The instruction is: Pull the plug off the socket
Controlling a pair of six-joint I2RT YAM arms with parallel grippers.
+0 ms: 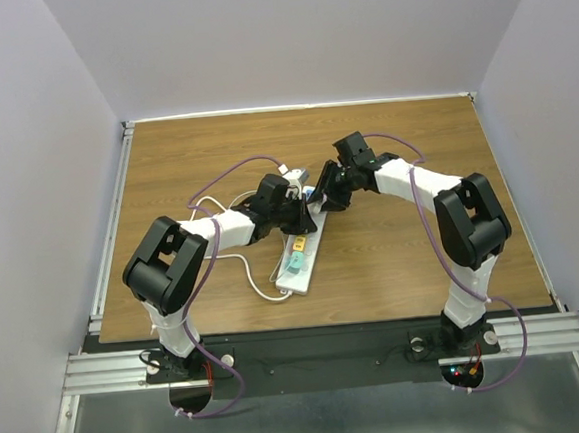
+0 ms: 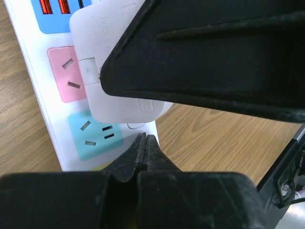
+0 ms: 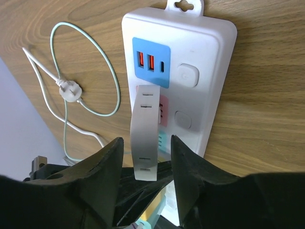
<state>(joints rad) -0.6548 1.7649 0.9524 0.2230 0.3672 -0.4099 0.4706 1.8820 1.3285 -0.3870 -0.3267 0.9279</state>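
Note:
The socket [image 1: 295, 261], a long white power strip with coloured outlet faces, lies mid-table. A white plug [image 2: 119, 71] sits in it over the pink outlet [image 2: 64, 78]. In the right wrist view the plug [image 3: 145, 119] stands up from the strip [image 3: 209, 71]. My right gripper [image 3: 145, 140] is open, one finger on each side of the plug; it also shows in the top view [image 1: 323, 196]. My left gripper [image 2: 145, 140] is shut and empty, its tips touching the strip's white edge beside the cyan outlet [image 2: 93, 133]. In the top view the left gripper [image 1: 295, 216] is over the strip.
The strip's thin white cord [image 1: 260, 284] loops on the wooden table [image 1: 423, 256] left of the strip, ending in its own plug [image 3: 69, 90]. A metal rail [image 1: 109, 221] runs along the table's left edge. Grey walls close in on three sides.

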